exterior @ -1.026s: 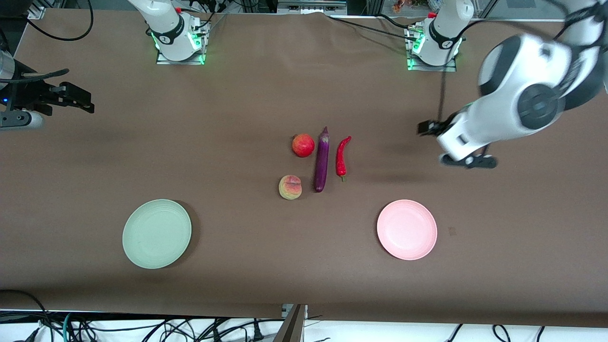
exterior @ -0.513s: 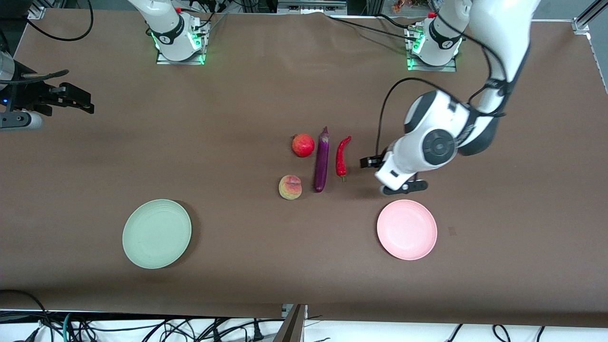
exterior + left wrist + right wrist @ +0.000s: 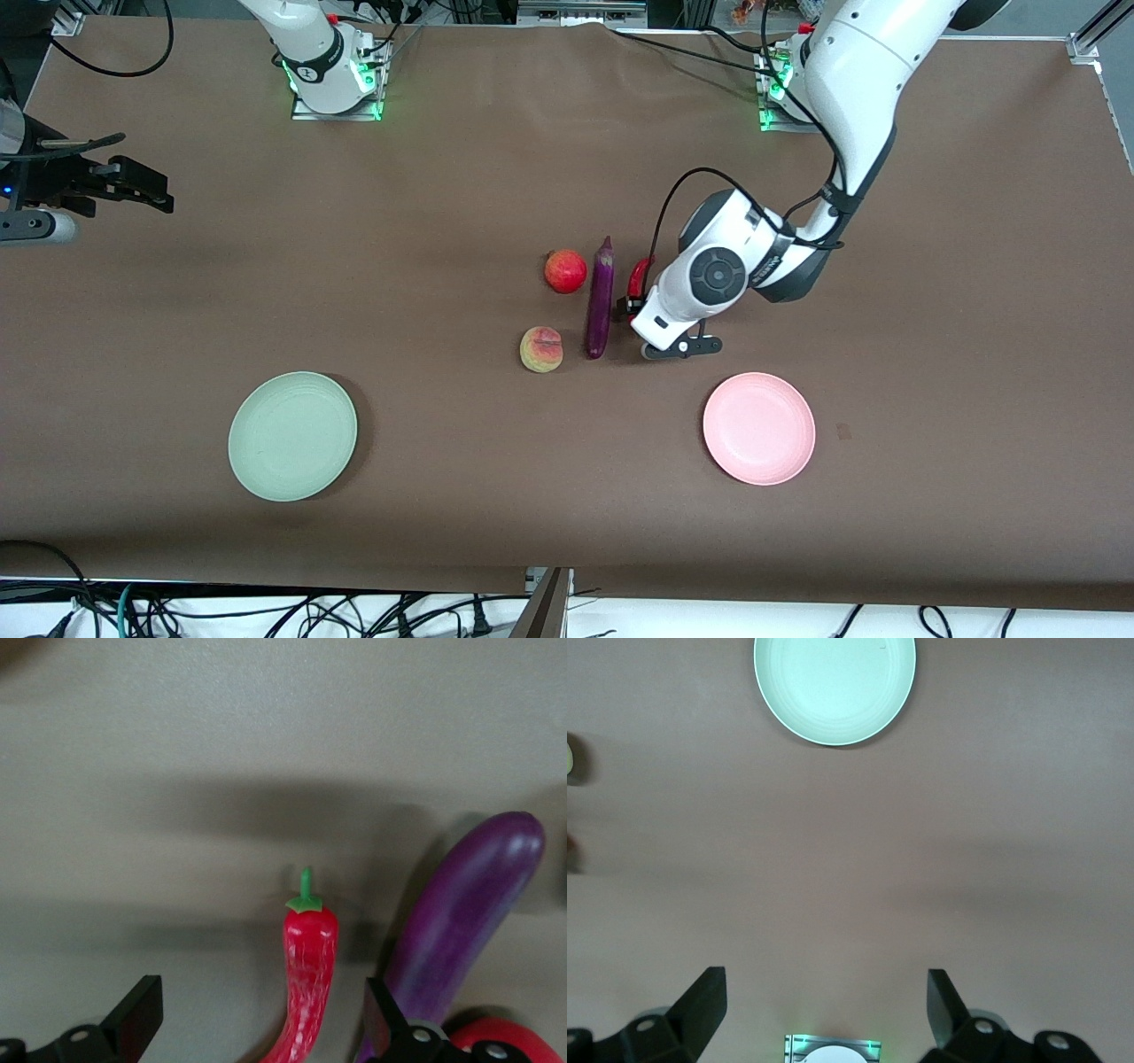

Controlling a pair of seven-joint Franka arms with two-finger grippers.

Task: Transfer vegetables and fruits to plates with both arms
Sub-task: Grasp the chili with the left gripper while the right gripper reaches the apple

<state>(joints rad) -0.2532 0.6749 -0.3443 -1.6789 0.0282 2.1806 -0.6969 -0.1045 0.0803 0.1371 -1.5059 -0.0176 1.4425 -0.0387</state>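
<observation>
Chili (image 3: pixel 306 983), approached by left gripper (image 3: pixel 259 1028)
Jaws spread, nothing grasped; chili lies between them, long axis crosswise to the gap. Right gripper (image 3: pixel 824 1005) spread, waiting.

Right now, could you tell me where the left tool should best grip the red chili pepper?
Probably across the chili pepper mid-body, coming from above: it lies flat, slim and curved, and the open left tool already straddles it. The eggplant lies close beside it.

Brown table cover (image 3: pixel 461 177); tangled black cables (image 3: pixel 266 611) along edge nearest front camera; small dark mark (image 3: pixel 843 431) on cover.
</observation>
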